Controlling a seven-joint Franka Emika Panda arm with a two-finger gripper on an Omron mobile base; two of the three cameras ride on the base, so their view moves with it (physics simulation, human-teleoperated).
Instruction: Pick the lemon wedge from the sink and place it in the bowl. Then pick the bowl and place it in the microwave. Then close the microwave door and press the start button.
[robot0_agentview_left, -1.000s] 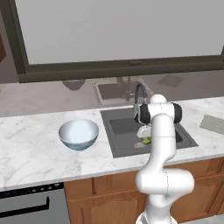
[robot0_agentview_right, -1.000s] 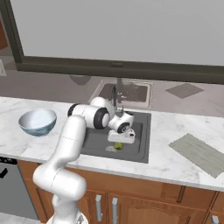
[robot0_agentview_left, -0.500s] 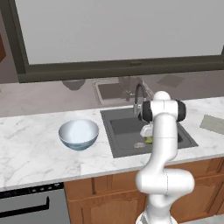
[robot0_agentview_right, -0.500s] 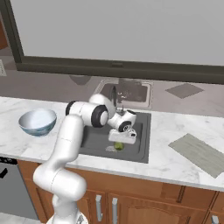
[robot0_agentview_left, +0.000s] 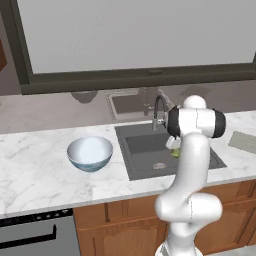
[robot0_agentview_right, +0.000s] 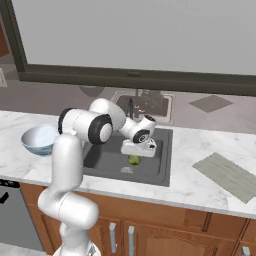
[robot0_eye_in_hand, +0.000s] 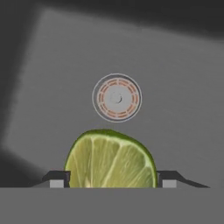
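The tabletop (robot0_agentview_left: 35, 170) was glossy veined marble around the matt dark sink (robot0_agentview_left: 142, 145); beside the sink the bowl (robot0_agentview_left: 90, 152) looked smooth glazed porcelain, the faucet (robot0_agentview_left: 159, 111) metal, the lemon wedge (robot0_eye_in_hand: 111, 159) moist, the cabinets (robot0_agentview_right: 150, 230) below wood

a white marble table (robot0_agentview_left: 35, 170) sits over brown wooden cabinets (robot0_agentview_right: 165, 232), below a wide dark-framed window (robot0_agentview_left: 140, 35).

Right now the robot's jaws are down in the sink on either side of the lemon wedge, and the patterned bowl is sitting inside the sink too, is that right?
Not quite. The jaws do flank the lemon wedge in the sink, but the bowl is not in it: the left base view shows it on the marble counter beside the sink.
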